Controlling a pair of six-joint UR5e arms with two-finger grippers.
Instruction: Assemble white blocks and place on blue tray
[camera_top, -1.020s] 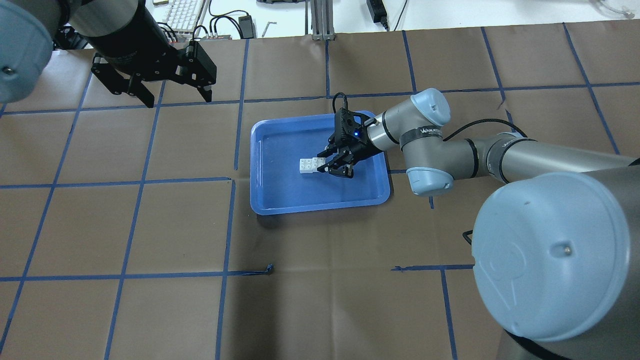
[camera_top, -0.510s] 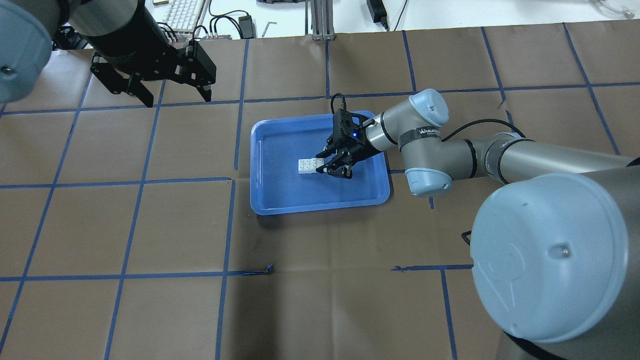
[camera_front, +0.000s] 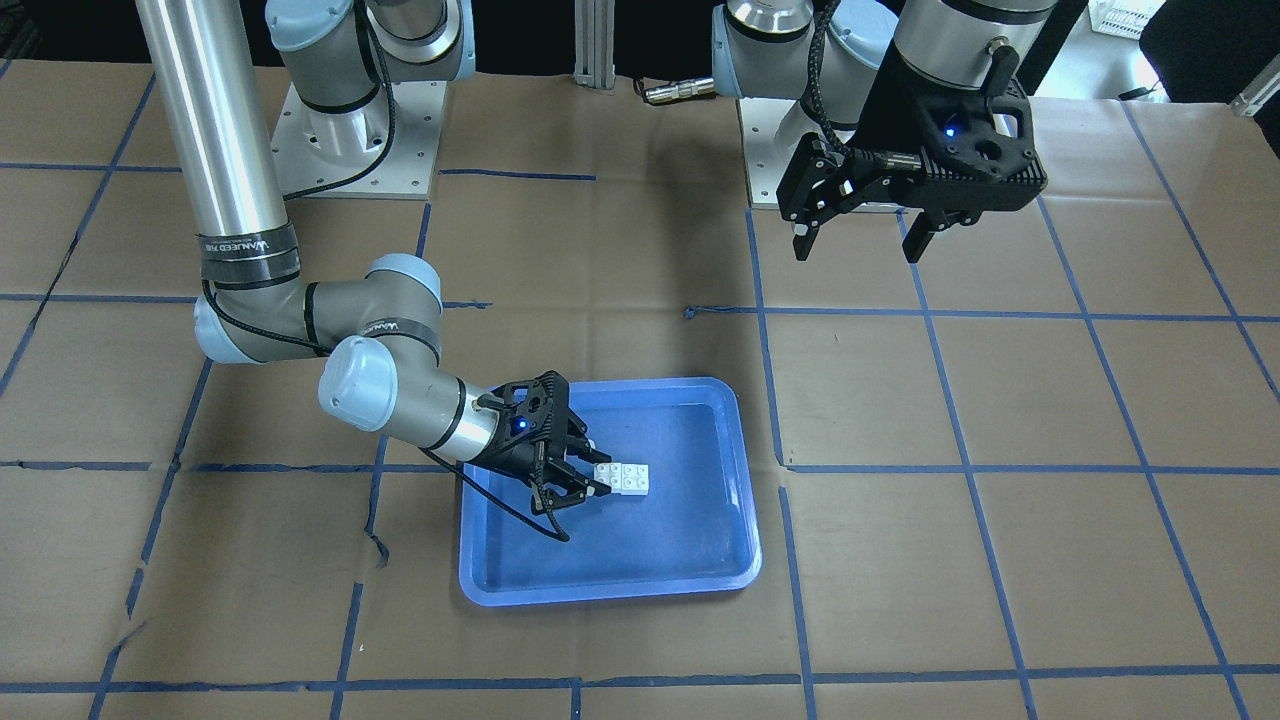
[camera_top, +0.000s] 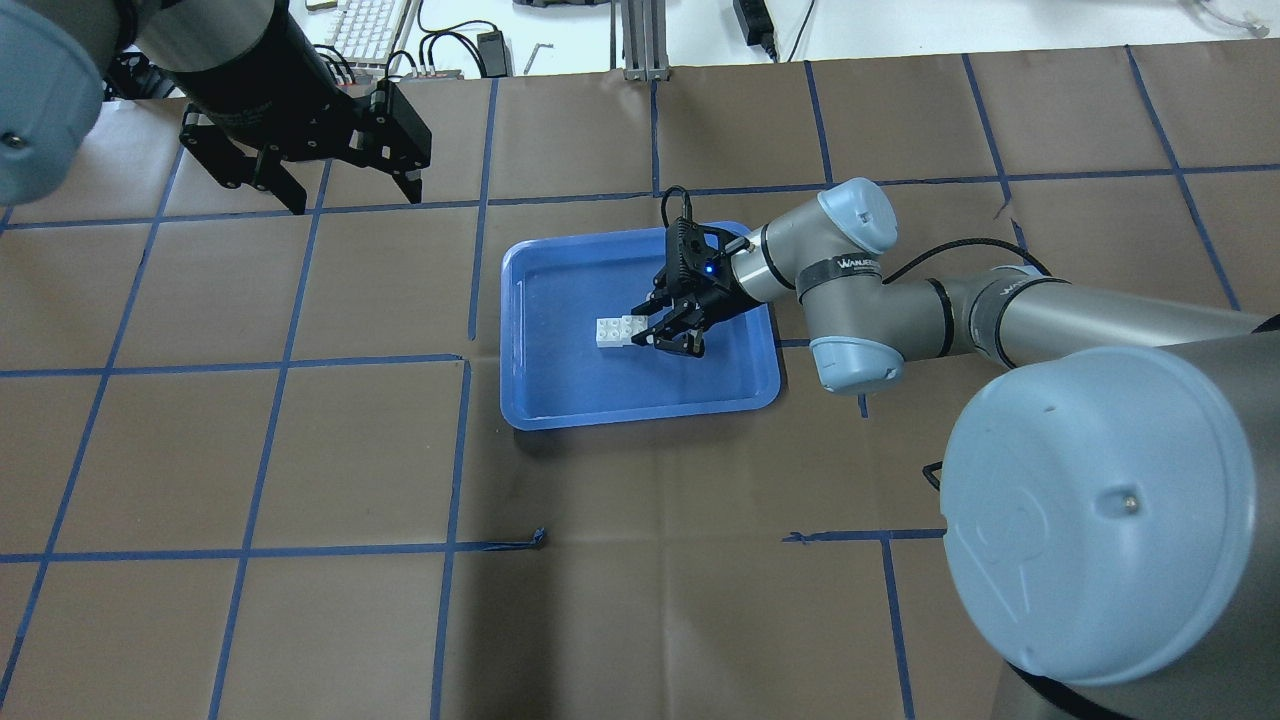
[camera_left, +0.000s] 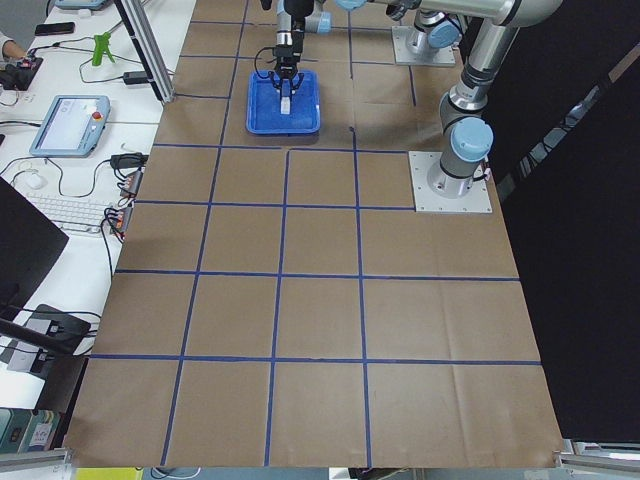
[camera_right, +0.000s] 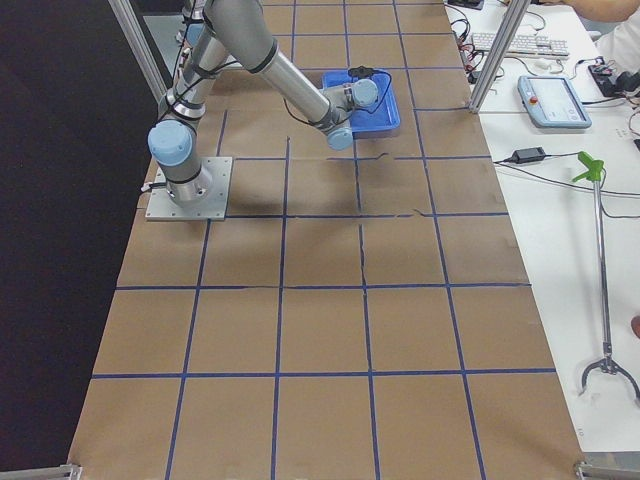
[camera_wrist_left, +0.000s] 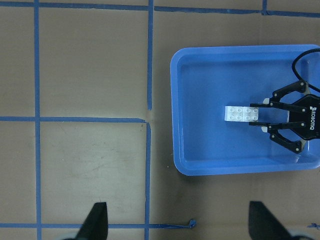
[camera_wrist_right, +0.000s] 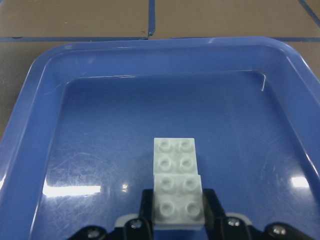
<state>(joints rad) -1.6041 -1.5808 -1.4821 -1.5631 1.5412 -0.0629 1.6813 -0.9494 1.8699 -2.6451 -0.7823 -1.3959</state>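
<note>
Two white blocks (camera_top: 610, 331) are joined side by side into one short bar inside the blue tray (camera_top: 560, 400). My right gripper (camera_top: 641, 328) reaches in from the right and is shut on the bar's near block, a finger on each side. The wrist view shows the bar (camera_wrist_right: 174, 152) sticking out ahead of the fingers (camera_wrist_right: 210, 202) over the tray floor (camera_wrist_right: 100, 125). I cannot tell whether the bar touches the floor. The bar (camera_front: 627, 478) and the right gripper (camera_front: 597, 468) show in the front view. My left gripper (camera_top: 357, 200) is open and empty, high over the far left.
The table is covered in brown paper with a blue tape grid (camera_top: 460, 360). Both arm bases (camera_front: 350, 150) stand on the robot's side. A keyboard and cables (camera_top: 370, 30) lie on the white bench beyond the far edge.
My right gripper and the white bar have hardly moved. My left gripper has hardly moved either.
</note>
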